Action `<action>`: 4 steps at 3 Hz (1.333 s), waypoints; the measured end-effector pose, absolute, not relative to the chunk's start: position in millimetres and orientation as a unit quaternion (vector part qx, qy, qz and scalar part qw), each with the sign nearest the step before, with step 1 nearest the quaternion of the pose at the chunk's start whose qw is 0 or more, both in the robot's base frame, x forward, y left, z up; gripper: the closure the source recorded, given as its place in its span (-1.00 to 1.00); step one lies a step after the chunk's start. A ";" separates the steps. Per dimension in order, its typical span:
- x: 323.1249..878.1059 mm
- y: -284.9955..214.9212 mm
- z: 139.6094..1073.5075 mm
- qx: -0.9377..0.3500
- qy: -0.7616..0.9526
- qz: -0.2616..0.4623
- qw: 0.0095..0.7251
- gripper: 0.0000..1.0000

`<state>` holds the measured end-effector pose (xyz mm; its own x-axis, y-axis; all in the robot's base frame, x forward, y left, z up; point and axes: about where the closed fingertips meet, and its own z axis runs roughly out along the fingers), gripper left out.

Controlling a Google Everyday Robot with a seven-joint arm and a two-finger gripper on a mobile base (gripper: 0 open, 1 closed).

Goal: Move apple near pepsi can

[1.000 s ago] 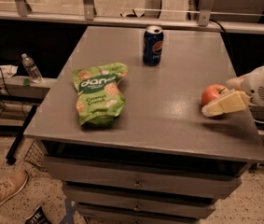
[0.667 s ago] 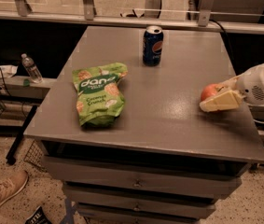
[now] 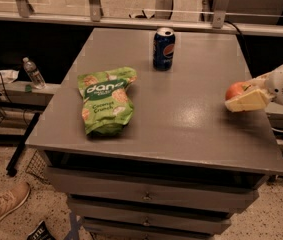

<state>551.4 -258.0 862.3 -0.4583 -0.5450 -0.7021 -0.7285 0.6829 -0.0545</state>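
My claw [image 3: 240, 98] is clamped on the apple [image 3: 233, 89]. It's well apart from the pepsi can [image 3: 164, 49], so the carry's next.

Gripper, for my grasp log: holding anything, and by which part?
The cream two-finger gripper, at the grey table's right edge, clasps the round red-orange apple across its sides.

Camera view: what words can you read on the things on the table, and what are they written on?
"dang": big white letters on the green snack bag.
Smaller words below it on the bag: too blurred to read.
Pepsi can: only the round logo shows, no readable word.
Water bottle left of the table: label too small to read.
Gripper, holding the apple at the table's right edge: no writing seen.
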 end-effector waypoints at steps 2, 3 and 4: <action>551.7 -256.0 862.2 -0.378 0.844 0.129 0.358 1.00; 573.1 -247.5 876.8 -0.384 0.835 0.120 0.375 1.00; 611.5 -234.2 893.8 -0.396 0.826 0.110 0.386 1.00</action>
<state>611.5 -234.2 893.8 -0.3887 -0.5685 -0.7251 -0.7389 0.6624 -0.1233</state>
